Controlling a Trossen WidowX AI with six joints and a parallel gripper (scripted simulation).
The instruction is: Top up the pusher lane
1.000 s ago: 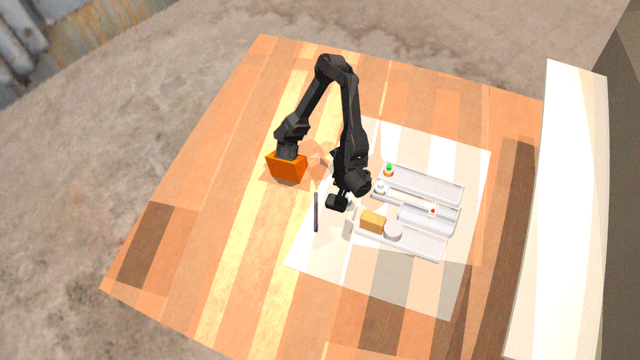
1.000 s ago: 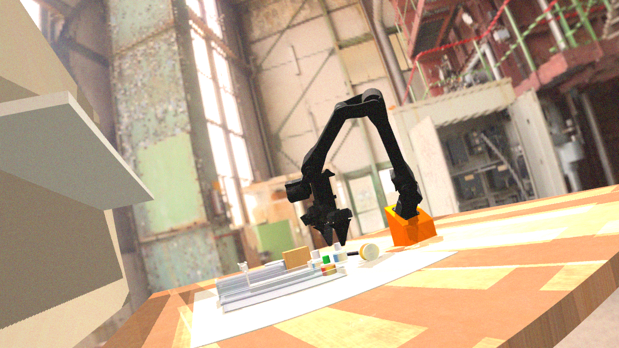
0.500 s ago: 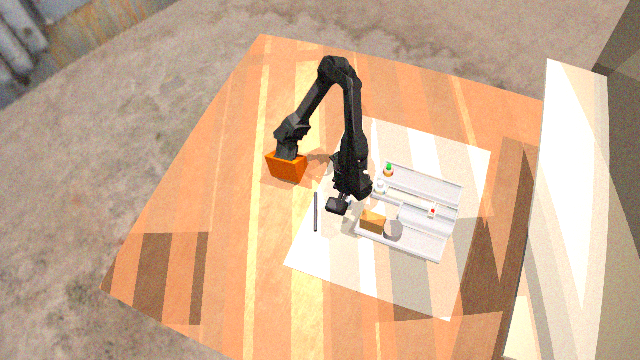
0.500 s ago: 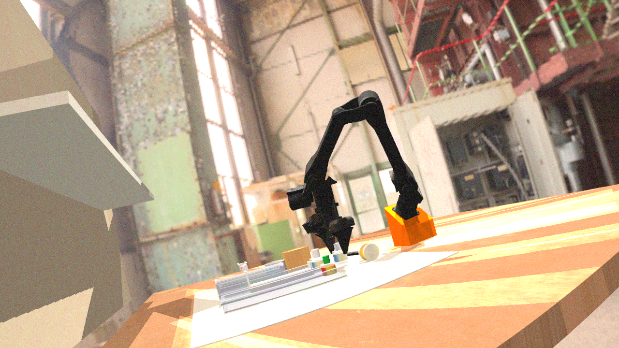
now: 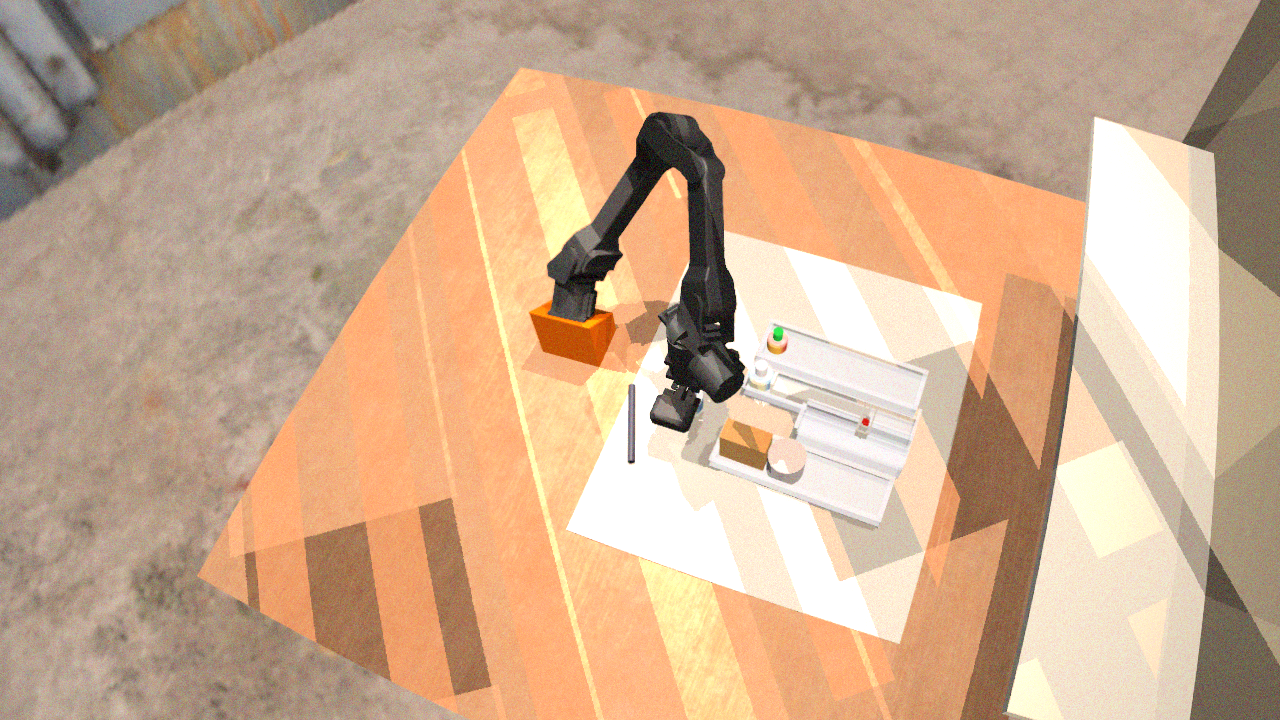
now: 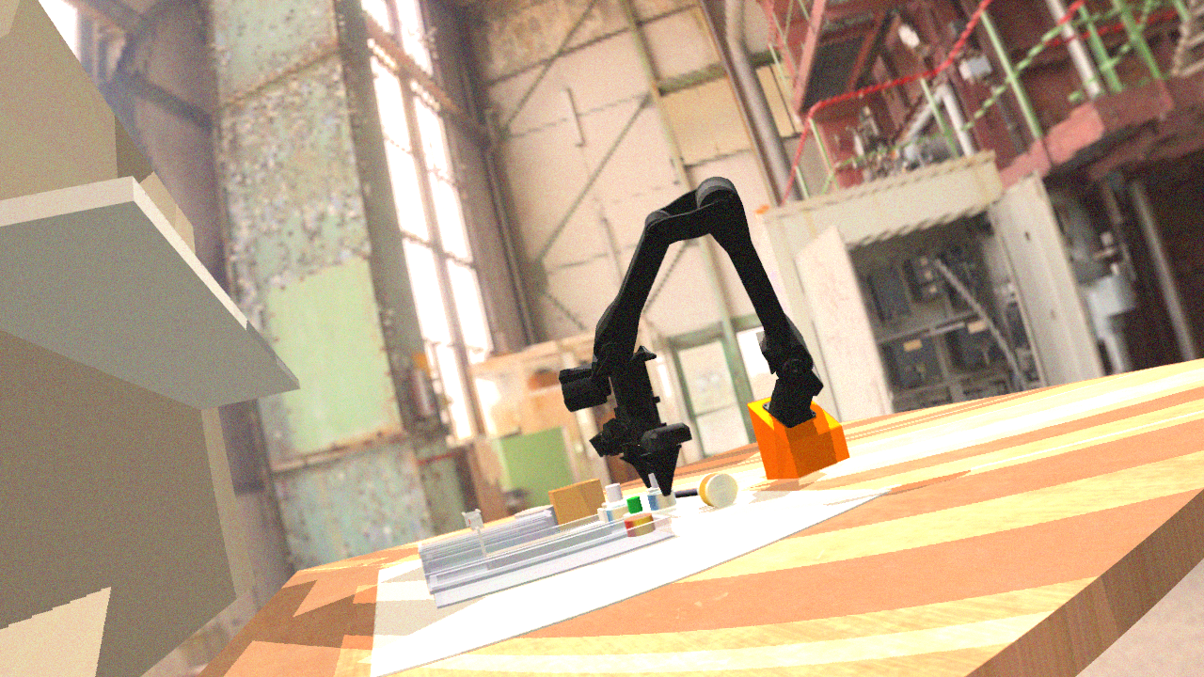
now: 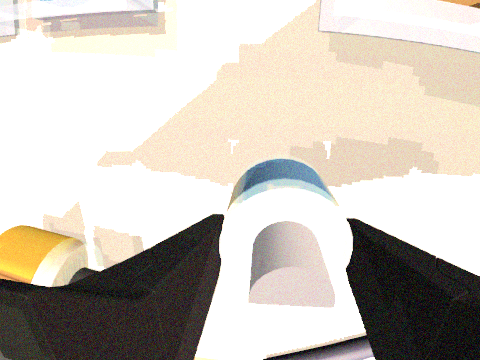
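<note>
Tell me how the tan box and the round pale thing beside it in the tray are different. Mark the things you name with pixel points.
The tan box (image 5: 745, 444) (image 6: 577, 502) (image 7: 467, 2) is straight-sided, while the round pale piece (image 5: 786, 458) (image 6: 531, 511) has a circular top. The tan box is orange-brown; the round pale piece is whitish. The tan box stands taller, and the round pale piece sits lower. Both are in the same tray lane.
</note>
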